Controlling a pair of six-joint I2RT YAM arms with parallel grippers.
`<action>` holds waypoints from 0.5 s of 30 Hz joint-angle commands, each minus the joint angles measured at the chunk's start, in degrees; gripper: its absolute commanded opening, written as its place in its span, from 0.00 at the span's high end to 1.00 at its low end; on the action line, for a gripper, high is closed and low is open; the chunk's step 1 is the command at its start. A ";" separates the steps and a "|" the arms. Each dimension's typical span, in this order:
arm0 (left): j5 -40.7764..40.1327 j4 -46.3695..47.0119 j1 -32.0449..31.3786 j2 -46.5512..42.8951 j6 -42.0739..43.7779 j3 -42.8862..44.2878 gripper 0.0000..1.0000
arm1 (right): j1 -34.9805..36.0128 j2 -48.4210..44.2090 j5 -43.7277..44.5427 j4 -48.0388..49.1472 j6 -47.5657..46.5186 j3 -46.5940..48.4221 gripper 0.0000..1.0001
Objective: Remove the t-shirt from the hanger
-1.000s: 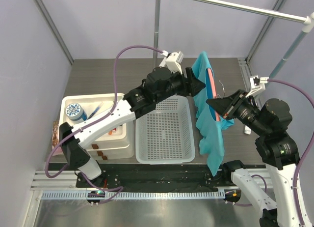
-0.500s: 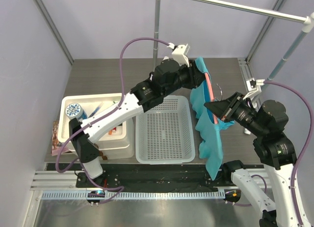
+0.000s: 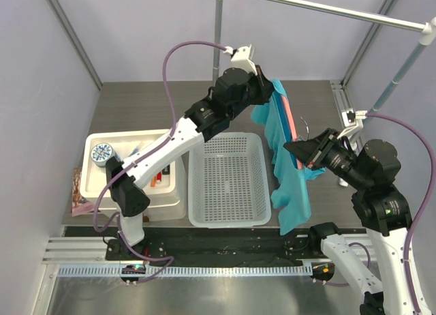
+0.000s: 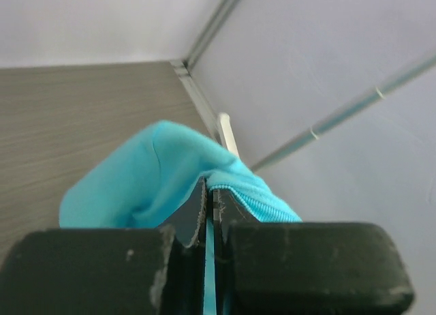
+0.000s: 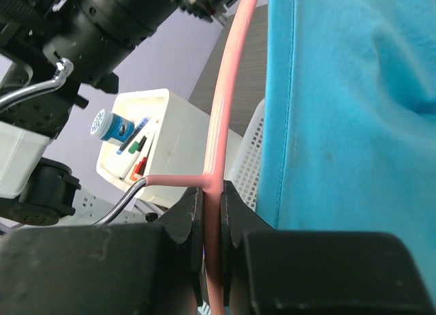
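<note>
Cloth sits pinched in your left gripper [image 3: 268,90]: its jaws are closed tight on a fold at the top edge of the t-shirt [image 3: 294,189]. Your right gripper [image 3: 302,151] is clamped on the hanger [image 3: 291,116]; the pink bar runs up from between its jaws, and the wire hook [image 5: 122,200] branches off just beside them. The t-shirt hangs between your two grippers, draped over the hanger, its lower part falling below your right gripper beside the white mesh basket [image 3: 228,185].

Grey wood-grain table [image 3: 150,103]: white mesh basket [image 3: 228,221] near centre; white bin [image 3: 129,133] just beside it, left.
</note>
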 commanded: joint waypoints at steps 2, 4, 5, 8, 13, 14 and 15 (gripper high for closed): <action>-11.72 2.16 6.40 7.37 -4.60 9.53 1.00 | 0.69 -2.45 -3.99 1.91 -2.09 -0.46 0.99; -11.89 -3.55 7.82 10.38 -6.54 16.47 1.00 | 1.13 -2.72 -4.96 1.04 -2.44 -0.55 0.99; -12.07 -4.79 8.69 11.52 -7.50 18.41 1.00 | 1.30 -2.98 -5.23 0.69 -3.14 -0.55 0.99; -9.36 -7.26 10.01 14.95 -8.39 21.85 1.00 | 2.09 -3.07 -6.11 0.77 -3.85 0.50 0.99; -7.59 -9.98 10.99 16.54 -6.64 22.38 1.00 | 2.80 -2.10 -5.85 0.60 -4.20 3.40 0.99; -7.41 -10.07 11.07 16.19 -6.55 21.16 1.00 | 2.80 -2.28 -4.80 0.42 -4.55 3.75 0.99; -6.71 -9.90 11.08 15.67 -6.20 20.11 1.00 | 2.89 -2.63 -3.57 0.33 -5.25 4.28 0.99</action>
